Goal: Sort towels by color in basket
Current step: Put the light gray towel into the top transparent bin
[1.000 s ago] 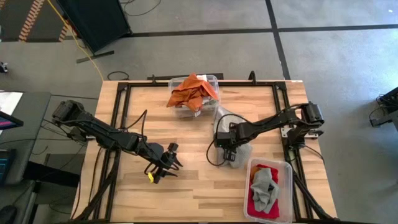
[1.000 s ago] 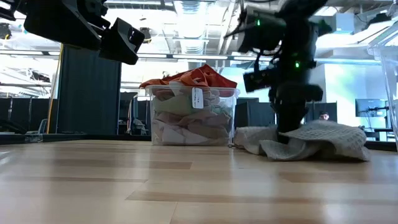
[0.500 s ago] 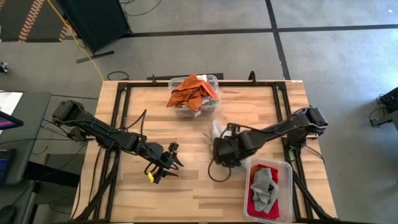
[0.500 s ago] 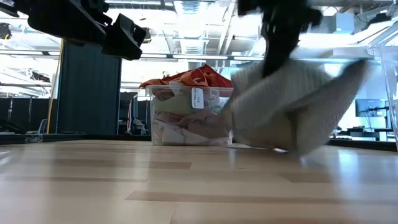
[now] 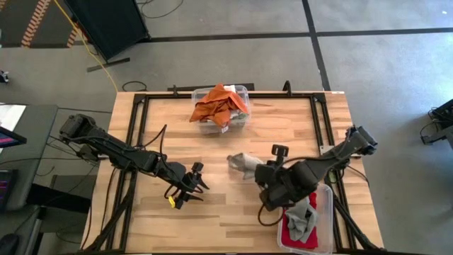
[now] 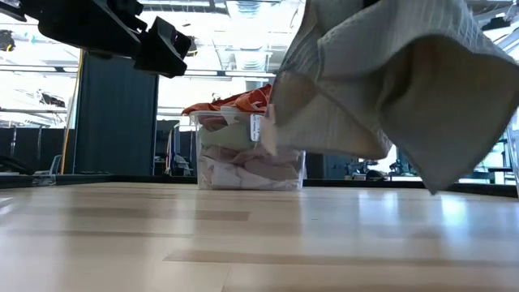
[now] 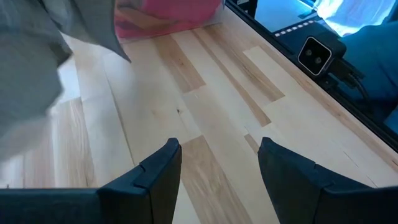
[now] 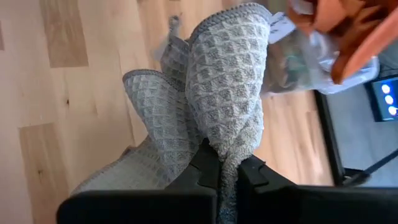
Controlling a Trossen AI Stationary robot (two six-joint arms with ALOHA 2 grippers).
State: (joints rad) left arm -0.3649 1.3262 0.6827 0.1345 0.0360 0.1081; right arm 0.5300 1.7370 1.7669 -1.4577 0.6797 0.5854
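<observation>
**A:** Table (image 5: 233,212) layout first, biggest to smallest. Two clear bins on it: source bin (image 5: 224,108) at the far edge, heaped with rust-orange towels (image 5: 216,104), paler cloths packed under them in the low view. Sorting bin (image 5: 322,228) sits at the near right corner, inside the right arm's reach, which is presumably why it's parked there.

**B:** What's already in the sorting bin?

**A:** Grey towel (image 5: 302,216) on top of a red one (image 5: 289,230). So the colours in it are mixed, at least for now.

**B:** And the cloth in transit?

**A:** Grey waffle towel (image 8: 217,112), off the table, hanging in the middle between the two bins. Right gripper (image 8: 229,173) is clenched on one bunched corner, so the rest drapes free and fills the low view. A pinch at the corner is enough for soft cloth and keeps the fingers clear of the wood.

**B:** Heading where?

**A:** My guess is the sorting bin, since grey is already there and the gripper is just beside its rim.

**B:** Left arm?

**A:** Left gripper (image 7: 219,163) is parked over bare wood on the left half, fingers released, nothing between them. Well apart from both bins, likely kept out of the right arm's path.
</observation>
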